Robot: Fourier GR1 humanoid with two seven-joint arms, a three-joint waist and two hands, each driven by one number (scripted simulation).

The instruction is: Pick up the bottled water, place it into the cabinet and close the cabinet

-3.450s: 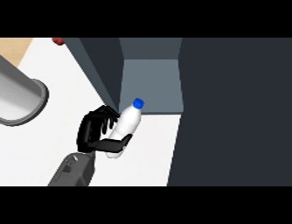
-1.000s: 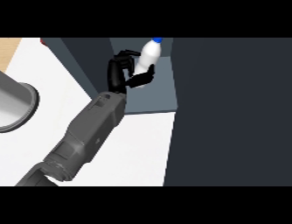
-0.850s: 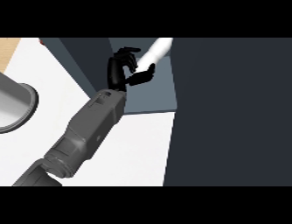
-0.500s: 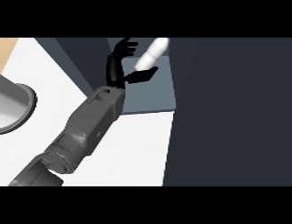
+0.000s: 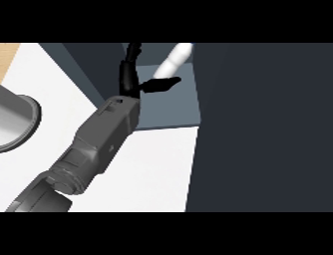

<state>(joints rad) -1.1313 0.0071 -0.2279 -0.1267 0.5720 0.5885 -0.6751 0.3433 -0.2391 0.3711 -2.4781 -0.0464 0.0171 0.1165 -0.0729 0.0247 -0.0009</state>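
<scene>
You see one left robot hand (image 5: 135, 74), forearm rising from lower left; fingers straight up, thumb spread sideways; hand apart, clamped on nothing. One bottled water (image 5: 175, 59), white, tilted, inside cabinet (image 5: 171, 110) recess, just beside thumb; contact cannot be told; its top cut by view's edge. One grey cylinder (image 5: 0, 119) at left edge on white worktop (image 5: 155, 169). One dark panel (image 5: 272, 124) fills right side, its edge near bottle. Bare worktop lies either side of forearm; recess narrow.
</scene>
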